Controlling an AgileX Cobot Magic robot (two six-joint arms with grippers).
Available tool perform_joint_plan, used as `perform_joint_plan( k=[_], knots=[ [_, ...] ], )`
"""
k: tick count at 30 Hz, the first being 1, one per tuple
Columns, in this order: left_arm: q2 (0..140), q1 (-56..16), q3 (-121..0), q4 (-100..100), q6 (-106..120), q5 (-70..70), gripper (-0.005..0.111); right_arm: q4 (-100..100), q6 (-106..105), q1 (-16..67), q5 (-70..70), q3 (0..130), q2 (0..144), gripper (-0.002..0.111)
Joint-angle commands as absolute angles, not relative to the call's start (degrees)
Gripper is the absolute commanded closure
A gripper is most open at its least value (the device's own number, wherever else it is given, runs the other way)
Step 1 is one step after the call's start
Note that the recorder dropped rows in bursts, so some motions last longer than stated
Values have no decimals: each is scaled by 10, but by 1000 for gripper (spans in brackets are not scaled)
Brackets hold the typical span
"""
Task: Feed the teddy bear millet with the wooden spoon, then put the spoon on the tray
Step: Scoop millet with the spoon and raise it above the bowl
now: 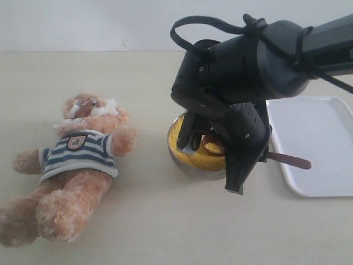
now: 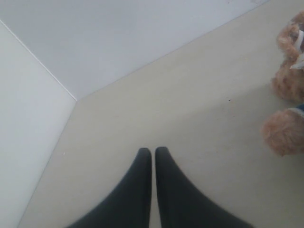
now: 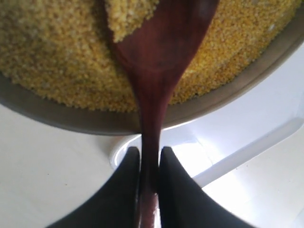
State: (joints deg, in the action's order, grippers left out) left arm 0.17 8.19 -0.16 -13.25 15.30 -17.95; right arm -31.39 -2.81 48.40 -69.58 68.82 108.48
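Scooping rn: right end effector (image 3: 149, 154) clamped on wooden spoon (image 3: 159, 61), millet (image 3: 130, 19) aboard; left end effector (image 2: 153, 153) closed, empty. Next prob level carry to teddy bear (image 1: 83, 149).

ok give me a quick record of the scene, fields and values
bear: lying on its back, left of the bowl
bowl: metal, filled with millet
spoon: over the millet, some grain on it
right gripper: shut on the spoon handle
left gripper: shut, holding nothing, above the table
tray: right of the bowl
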Motion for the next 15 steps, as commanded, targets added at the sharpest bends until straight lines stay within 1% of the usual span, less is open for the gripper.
perform_joint_plan(
  k=[1,10,15],
  knots=[
    [0,84,0,-133,154,-178,103,-303,-24,478,-700,709,1079,109],
    [0,84,0,-133,154,-178,103,-261,-47,477,-700,755,1079,109],
    [0,84,0,-133,154,-178,103,-211,-53,442,-700,761,1079,109]
  ],
)
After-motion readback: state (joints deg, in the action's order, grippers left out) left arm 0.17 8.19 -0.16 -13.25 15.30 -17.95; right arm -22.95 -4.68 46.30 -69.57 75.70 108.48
